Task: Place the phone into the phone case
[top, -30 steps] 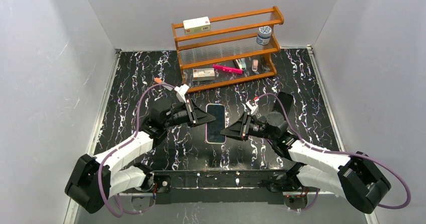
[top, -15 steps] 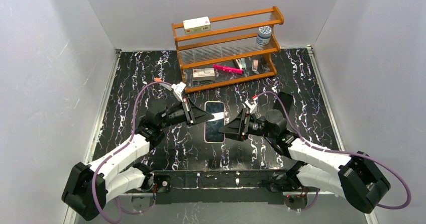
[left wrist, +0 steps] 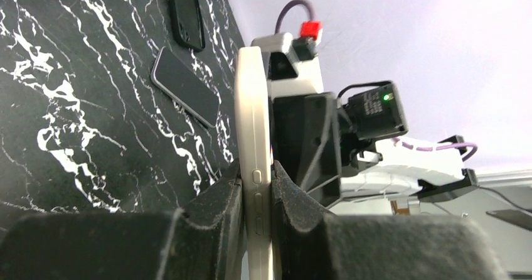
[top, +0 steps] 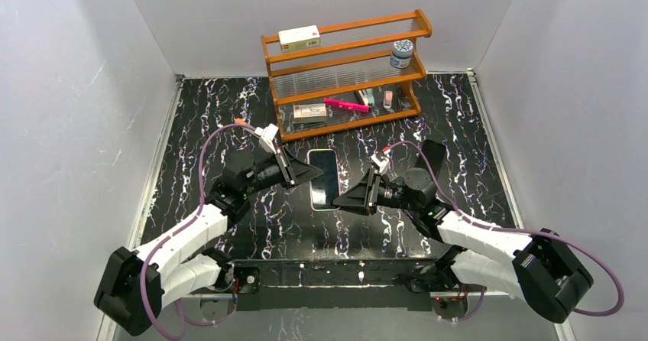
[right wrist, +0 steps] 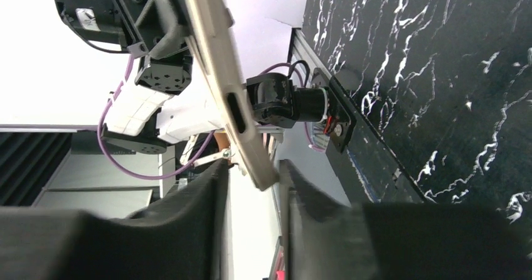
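The phone (top: 324, 174), with a glossy dark screen and a pale rim, is held off the table and tilted. My left gripper (top: 312, 175) is shut on its left long edge. In the left wrist view the phone (left wrist: 251, 104) stands edge-on between the pads of the gripper (left wrist: 256, 167). My right gripper (top: 345, 199) is open at the phone's near right corner. In the right wrist view that corner (right wrist: 258, 173) sits between the spread fingers (right wrist: 254, 167), unclamped. The matte black phone case (left wrist: 185, 13) lies flat on the table, far off in the left wrist view.
A dark slab with a pale rim (left wrist: 186, 95) lies on the marble table (top: 229, 127) near the case. A wooden rack (top: 345, 73) with boxes, a jar and a pink item stands at the back. Grey walls enclose the table.
The phone was already held off the table a second ago. My left gripper has lifted it and tilted it slightly. My right gripper has opened at its near corner.
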You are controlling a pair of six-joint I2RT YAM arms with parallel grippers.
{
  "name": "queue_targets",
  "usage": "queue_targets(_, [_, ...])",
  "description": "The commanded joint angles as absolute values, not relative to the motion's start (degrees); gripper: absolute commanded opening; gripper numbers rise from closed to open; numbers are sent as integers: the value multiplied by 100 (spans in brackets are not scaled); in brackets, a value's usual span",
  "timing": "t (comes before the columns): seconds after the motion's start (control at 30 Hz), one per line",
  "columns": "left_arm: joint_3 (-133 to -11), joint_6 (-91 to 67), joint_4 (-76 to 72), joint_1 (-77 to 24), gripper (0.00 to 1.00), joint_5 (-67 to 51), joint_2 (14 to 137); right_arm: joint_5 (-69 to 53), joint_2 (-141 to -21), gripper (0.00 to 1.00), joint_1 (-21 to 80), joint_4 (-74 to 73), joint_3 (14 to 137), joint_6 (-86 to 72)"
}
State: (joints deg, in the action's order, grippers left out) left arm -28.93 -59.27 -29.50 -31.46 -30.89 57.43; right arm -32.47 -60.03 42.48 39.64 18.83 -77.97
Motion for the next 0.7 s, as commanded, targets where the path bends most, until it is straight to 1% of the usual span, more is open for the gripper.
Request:
queue_targets(0.0, [-2913,-5753,-3136,-3138,0,-2940,5611,-3268,-5987,31,4271,4539,1769,-8112])
queue_targets(0.03, [-2906,-5699,-3109,-3138,0,-2941,5604,-3204,-5986,21,4271,4611,1687,-8223])
queue_targets(0.07, [-2919,-5610,-3029,-3138,0,-2932,5593,-3137,-5985,14,4276,4742,1605,-8334])
queue_targets(0.13, [-2972,-5239,-2671,-3138,0,-2887,5539,-3042,-5988,3,4272,5033,1410,-8589])
queue_targets(0.17, [-3008,-5071,-2458,-3138,0,-2849,5494,-2999,-5986,1,4274,5118,1334,-8671])
queue_targets(0.3, [-3121,-4784,-2116,-3138,0,-2956,5461,-2876,-5905,1,4276,4871,1324,-8591])
queue_targets(0.4, [-3226,-4868,-2080,-3138,0,-3245,5508,-2842,-5813,3,4274,4678,1435,-8310])
queue_targets(0.47, [-3234,-5081,-2298,-3138,0,-3596,5534,-2834,-5687,25,4272,4245,1629,-7936])
queue_targets(0.53, [-3213,-5313,-2489,-3133,0,-3910,5517,-2723,-5504,46,4271,3489,1846,-7467])
queue_targets(0.63, [-3256,-5367,-2575,-3138,0,-4558,5533,-2562,-5199,69,4264,2830,2079,-6806])
queue_targets(0.67, [-3287,-5321,-2498,-3138,0,-4700,5563,-2530,-5120,74,4261,2615,2174,-6625])
